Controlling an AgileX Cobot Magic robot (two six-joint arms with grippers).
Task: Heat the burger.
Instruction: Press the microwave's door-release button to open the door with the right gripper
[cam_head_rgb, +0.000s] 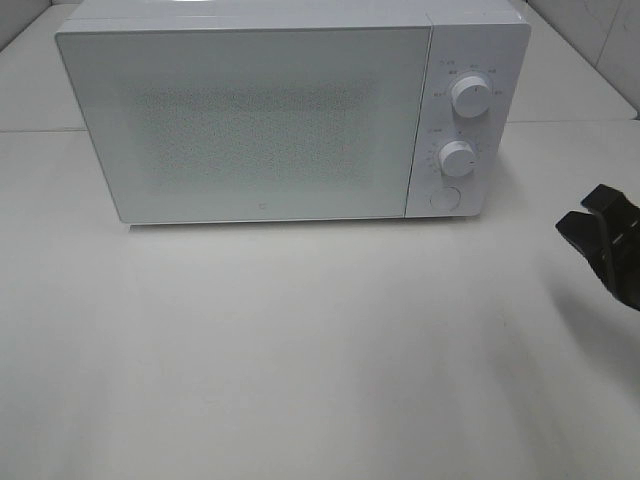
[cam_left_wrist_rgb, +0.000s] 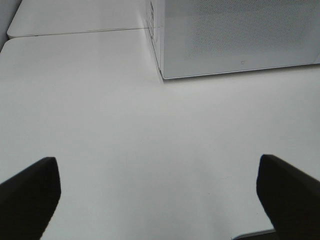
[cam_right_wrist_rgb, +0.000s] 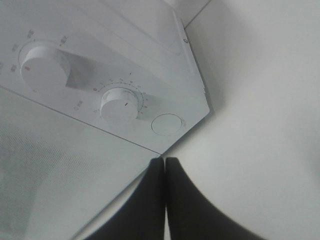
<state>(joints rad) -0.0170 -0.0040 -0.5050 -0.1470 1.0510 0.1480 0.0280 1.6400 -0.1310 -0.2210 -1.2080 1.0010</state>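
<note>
The burger is out of view in every frame. A white microwave (cam_head_rgb: 250, 110) stands at the back of the table with its door closed; its inside cannot be seen through the door. My right gripper (cam_head_rgb: 585, 212) is at the right edge of the exterior view, to the right of the control panel and apart from it. In the right wrist view this gripper (cam_right_wrist_rgb: 164, 161) is shut with nothing between its fingers, its tips pointing toward the round button (cam_right_wrist_rgb: 167, 124). The left gripper (cam_left_wrist_rgb: 157, 162) is open and empty over bare table, in front of the microwave's (cam_left_wrist_rgb: 240, 35) left corner.
The control panel carries an upper knob (cam_head_rgb: 470, 95), a lower knob (cam_head_rgb: 456, 158) and a round button (cam_head_rgb: 443, 198). The white table (cam_head_rgb: 300, 360) stretches in front of the microwave. A seam in the tabletop (cam_left_wrist_rgb: 75, 32) runs behind its left side.
</note>
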